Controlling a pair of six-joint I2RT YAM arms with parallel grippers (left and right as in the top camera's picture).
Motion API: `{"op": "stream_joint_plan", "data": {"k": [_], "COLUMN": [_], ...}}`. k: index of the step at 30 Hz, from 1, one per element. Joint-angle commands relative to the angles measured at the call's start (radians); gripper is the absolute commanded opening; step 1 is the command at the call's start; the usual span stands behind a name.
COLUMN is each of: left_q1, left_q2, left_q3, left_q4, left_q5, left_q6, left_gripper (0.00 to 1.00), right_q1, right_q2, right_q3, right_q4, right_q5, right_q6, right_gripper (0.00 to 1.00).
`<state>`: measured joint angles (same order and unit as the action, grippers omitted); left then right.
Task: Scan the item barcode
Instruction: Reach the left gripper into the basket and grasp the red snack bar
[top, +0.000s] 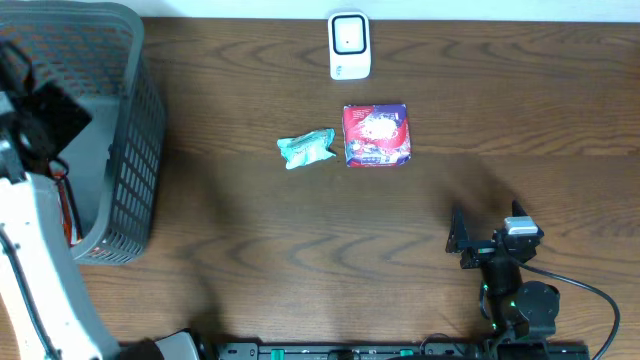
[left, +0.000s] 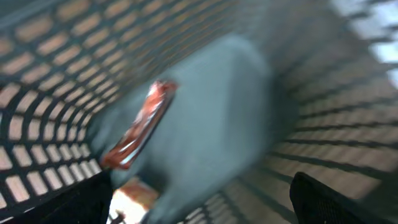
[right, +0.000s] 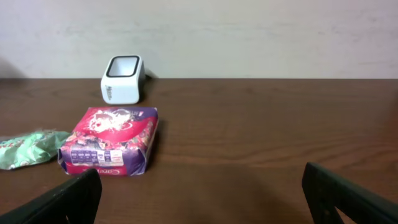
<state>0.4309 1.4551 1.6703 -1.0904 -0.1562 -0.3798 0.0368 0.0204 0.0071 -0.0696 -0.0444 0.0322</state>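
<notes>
Two packets are seen on the dark wood-grain table (top: 250, 260), well apart from both arms. One is a flat, squarish pack (top: 377, 135) printed in glossy red and purple. Just beside it on its left is a crumpled teal wrapper (top: 307, 149). Beyond the pack, near the table's far edge, a white barcode scanner (top: 349, 45) is stood; it is a rounded plastic block with a dark-rimmed window.

A grey plastic basket (top: 135, 130) with lattice walls is set at the left edge. A third item, a thin red packet (left: 140, 124), is found inside it against the lattice wall, apparently on edge. Its print is smeared by motion blur in the left wrist view and cannot be read. An orange-white patch (left: 134, 194) below it is cut off and not identified.

Left gripper (left: 202, 186): moving fast above the basket, jaws spread wide, nothing between them. Right gripper (right: 202, 177): held low over the near part of the table, jaws likewise wide apart and empty, facing the pack. Only the tips of the dark fingers (right: 62, 202) are shown in either wrist view. Whether the small panels along the pack's front edge include a barcode cannot be told.
</notes>
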Motion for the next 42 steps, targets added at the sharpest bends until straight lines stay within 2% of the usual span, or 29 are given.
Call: {"op": "stream_joint_plan", "data": {"k": [1, 4, 9, 15, 24, 28, 31, 35, 42], "left_q1": [0.047, 0.069, 0.070, 0.073, 0.123, 0.135, 0.138, 0.142, 0.178], "left_q2": [0.069, 0.142, 0.295, 0.460, 0.572, 0.573, 0.573, 0.573, 0.573], "left_q3": [-0.062, -0.092, -0.099, -0.099, -0.103, -0.130, -0.164, -0.201, -0.231], "left_q4": [0.019, 0.060, 0.071, 0.072, 0.100, 0.153, 0.203, 0.241, 0.248], "left_q5": [-0.016, -0.044, -0.209, -0.255, -0.246, -0.179, -0.106, -0.106, -0.097], "left_q6": [-0.052, -0.052, -0.050, -0.006, -0.006, 0.063, 0.117, 0.117, 0.117], "left_gripper": [0.90, 0.90, 0.90, 0.90, 0.90, 0.89, 0.84, 0.68, 0.64], "right_q1": [0.003, 0.003, 0.003, 0.003, 0.003, 0.003, 0.003, 0.003, 0.003], "right_q2": [-0.001, -0.001, -0.001, -0.001, -0.001, -0.001, -0.001, -0.001, -0.001], "right_q3": [-0.002, -0.002, -0.002, -0.002, -0.002, -0.002, -0.002, -0.002, -0.002], "right_q4": [-0.004, -0.004, -0.004, -0.004, -0.004, -0.004, -0.004, -0.004, -0.004], "right_q5": [0.009, 0.009, 0.009, 0.009, 0.009, 0.009, 0.009, 0.009, 0.009], "right_q6": [-0.015, -0.015, -0.014, -0.015, -0.015, -0.015, -0.015, -0.014, -0.014], "right_gripper": [0.99, 0.99, 0.99, 0.99, 0.99, 0.99, 0.99, 0.99, 0.99]}}
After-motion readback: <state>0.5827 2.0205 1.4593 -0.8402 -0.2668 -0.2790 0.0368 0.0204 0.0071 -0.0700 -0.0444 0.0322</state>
